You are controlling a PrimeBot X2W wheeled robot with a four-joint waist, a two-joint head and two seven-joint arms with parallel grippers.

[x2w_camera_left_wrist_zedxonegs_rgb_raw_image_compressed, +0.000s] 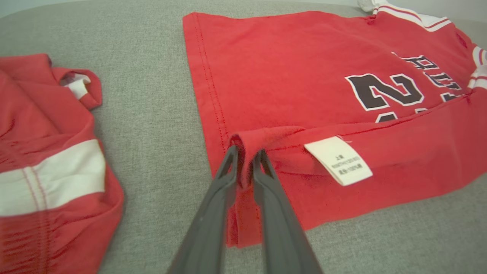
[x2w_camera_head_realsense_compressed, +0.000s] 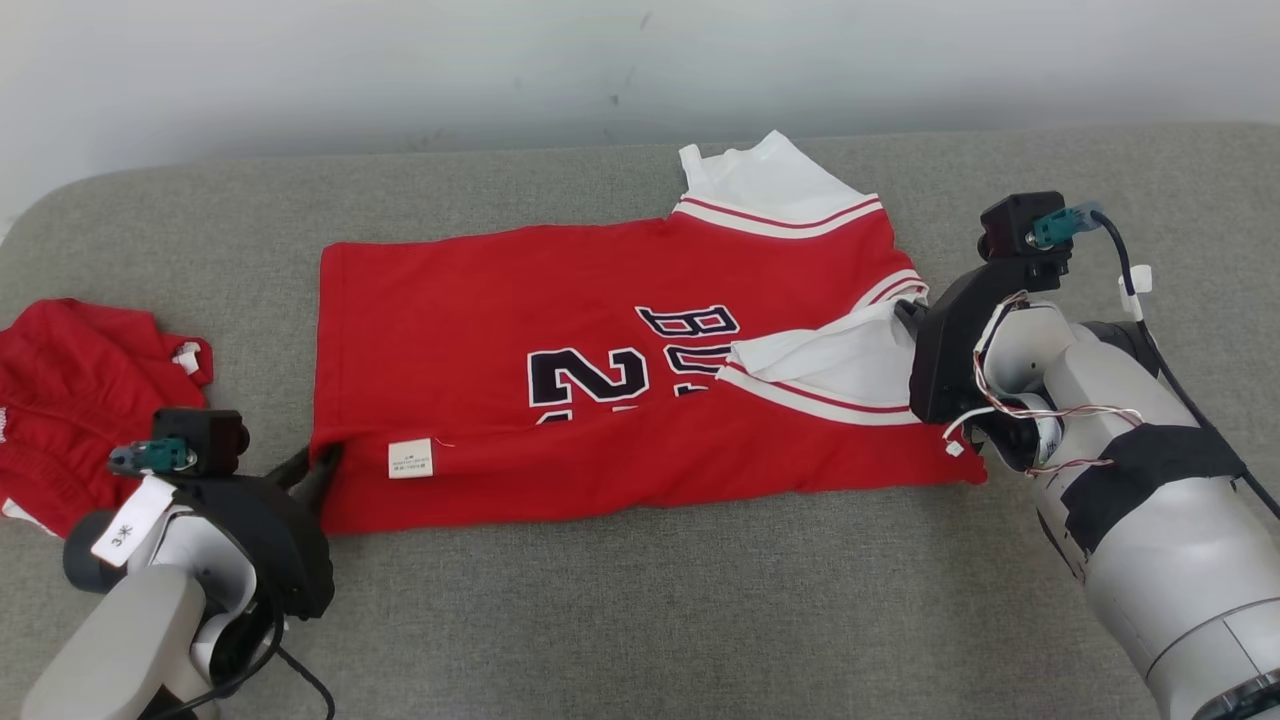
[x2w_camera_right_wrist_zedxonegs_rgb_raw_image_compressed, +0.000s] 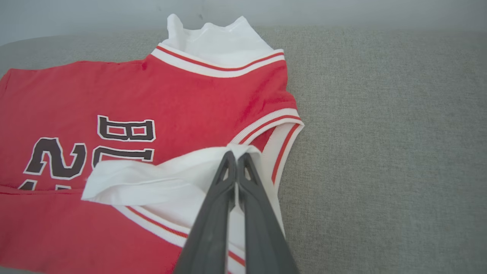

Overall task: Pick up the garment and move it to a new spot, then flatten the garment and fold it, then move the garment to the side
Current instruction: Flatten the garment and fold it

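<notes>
The garment [x2w_camera_head_realsense_compressed: 560,300] is a red jersey with black lettering and white trim, lying across the grey cushion with its near long edge folded up over the front. My left gripper [x2w_camera_head_realsense_compressed: 325,458] is at its lower left corner. In the left wrist view, the left gripper [x2w_camera_left_wrist_zedxonegs_rgb_raw_image_compressed: 245,153] pinches a raised fold of the red hem [x2w_camera_left_wrist_zedxonegs_rgb_raw_image_compressed: 266,135], its fingers only slightly apart, beside a white care label [x2w_camera_left_wrist_zedxonegs_rgb_raw_image_compressed: 338,160]. My right gripper [x2w_camera_head_realsense_compressed: 905,312] is shut on the white sleeve fabric [x2w_camera_right_wrist_zedxonegs_rgb_raw_image_compressed: 167,182] at the armhole end, and the right wrist view shows the right gripper [x2w_camera_right_wrist_zedxonegs_rgb_raw_image_compressed: 236,156] closed tight.
A second red piece of clothing with a white band [x2w_camera_head_realsense_compressed: 70,400] lies crumpled at the left edge, close to my left arm [x2w_camera_left_wrist_zedxonegs_rgb_raw_image_compressed: 45,163]. The grey cushion [x2w_camera_head_realsense_compressed: 700,600] ends at a pale wall behind. Bare cushion lies in front and to the right.
</notes>
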